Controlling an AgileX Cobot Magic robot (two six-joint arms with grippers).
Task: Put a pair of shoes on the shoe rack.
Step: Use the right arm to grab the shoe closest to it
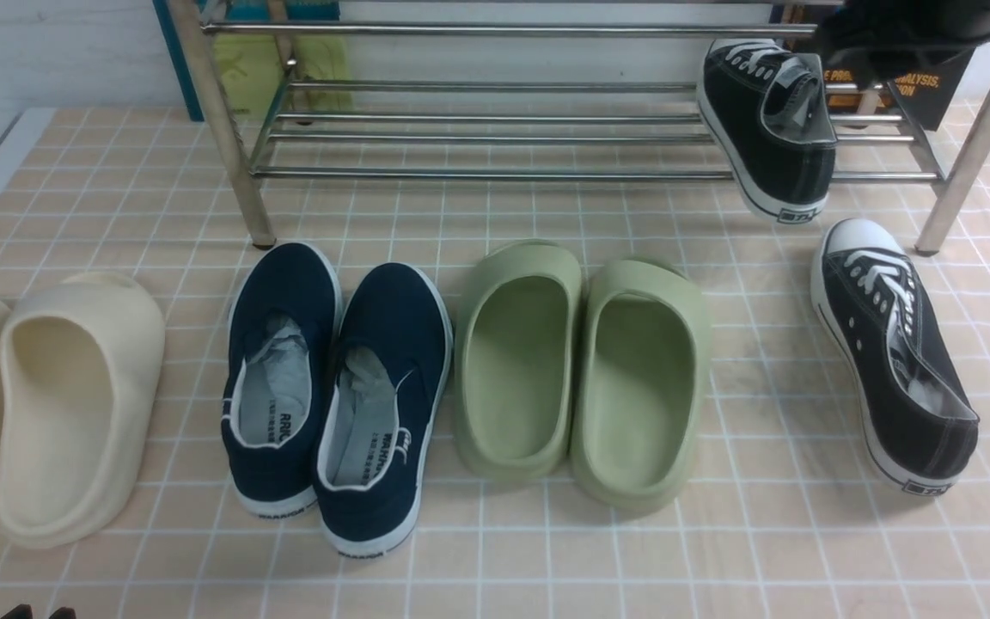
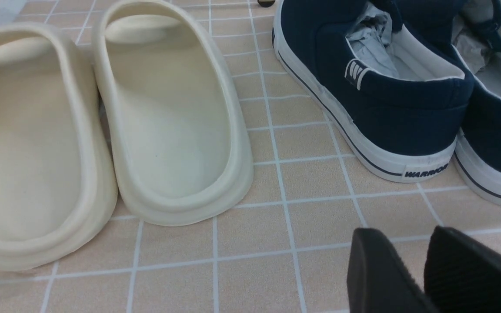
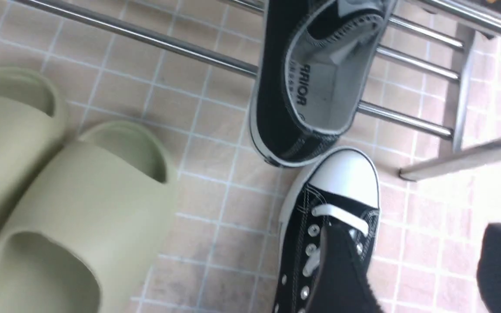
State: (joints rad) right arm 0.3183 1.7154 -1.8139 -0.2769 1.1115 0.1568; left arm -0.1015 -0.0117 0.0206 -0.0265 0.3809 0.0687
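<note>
One black sneaker (image 1: 774, 129) rests on the lower bars of the steel shoe rack (image 1: 495, 120) at its right end, toe inward, heel hanging over the front bar. It also shows in the right wrist view (image 3: 307, 82). The other black sneaker (image 1: 890, 344) lies on the tiled floor in front of the rack's right leg. My right gripper (image 3: 420, 265) is open and empty, and hovers over that sneaker's laces (image 3: 324, 226). Its arm (image 1: 916, 34) shows at the top right. My left gripper (image 2: 400, 243) is partly open and empty, low over the floor at the front left (image 1: 35, 612).
Navy slip-ons (image 1: 332, 395), green foam slippers (image 1: 581, 370) and cream foam slippers (image 1: 48, 404) stand in a row on the floor in front of the rack. The rack's right front leg (image 1: 968, 146) stands close to the floor sneaker's toe.
</note>
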